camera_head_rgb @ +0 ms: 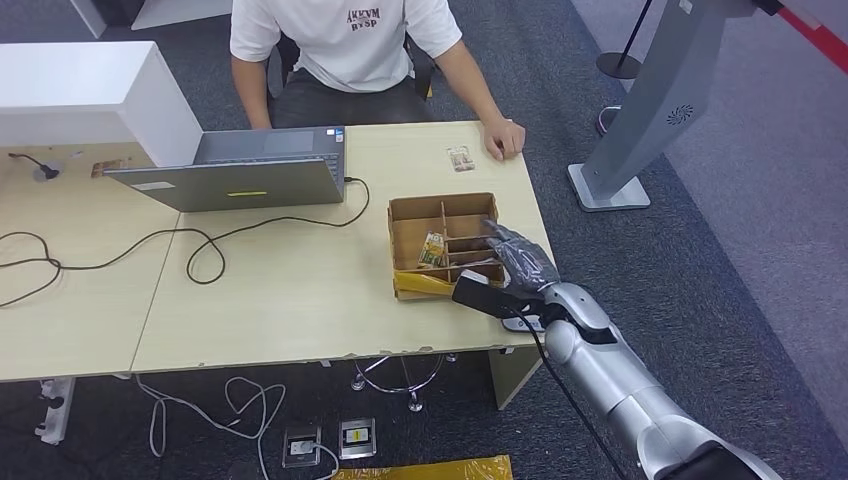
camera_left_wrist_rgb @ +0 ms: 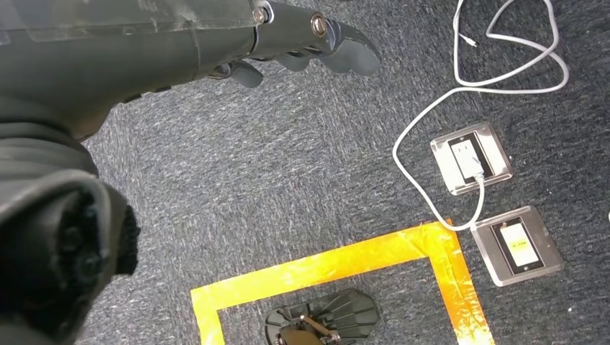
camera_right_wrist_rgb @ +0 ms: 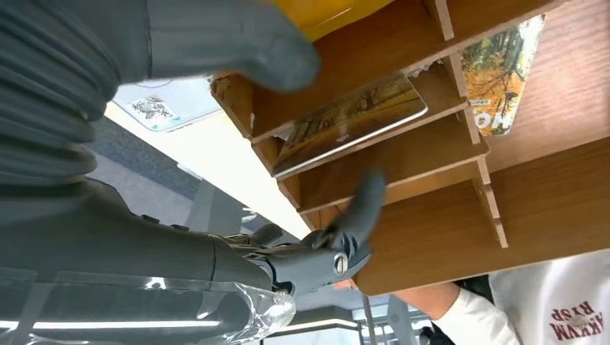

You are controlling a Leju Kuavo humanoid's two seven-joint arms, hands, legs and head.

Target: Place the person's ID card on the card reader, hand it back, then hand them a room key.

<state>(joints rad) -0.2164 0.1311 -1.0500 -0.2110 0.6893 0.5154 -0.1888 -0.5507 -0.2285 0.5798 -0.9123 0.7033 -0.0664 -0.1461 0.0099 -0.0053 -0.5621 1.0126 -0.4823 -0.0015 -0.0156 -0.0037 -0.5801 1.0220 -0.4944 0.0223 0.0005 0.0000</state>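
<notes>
1. On the table [camera_head_rgb: 300, 300], far left, sits a white box-shaped unit [camera_head_rgb: 90, 95] with a small card-like thing [camera_head_rgb: 105, 168] just beside it; whether that unit is the card reader I cannot tell.
2. Next comes an open laptop [camera_head_rgb: 245, 170] with a black cable [camera_head_rgb: 150, 245] trailing across the wood toward the left edge.
3. Below the table edge, the left robot hand [camera_left_wrist_rgb: 302, 47] hangs over the carpet with nothing in it, fingers slightly curled but apart. Floor sockets [camera_left_wrist_rgb: 471, 157] and orange tape [camera_left_wrist_rgb: 345, 262] lie under it.
4. Right of centre stands the partitioned wooden box [camera_head_rgb: 410, 215], holding room key cards. One card [camera_head_rgb: 432, 250] leans upright in a compartment. Seen from the right wrist, another card [camera_right_wrist_rgb: 349, 122] lies flat in a slot.
5. Beyond the box, a small card [camera_head_rgb: 459, 157], likely the ID card, lies on the table near the seated person's hand [camera_head_rgb: 503, 138]. That suggests the reading and returning steps are finished.
6. At the box's right side, the right robot hand [camera_head_rgb: 520, 260] reaches into the compartments, fingers spread around the flat card's slot. No card is clamped yet, so the hand counts as released.
7. Picking a key card and passing it across appears to be what remains.
</notes>
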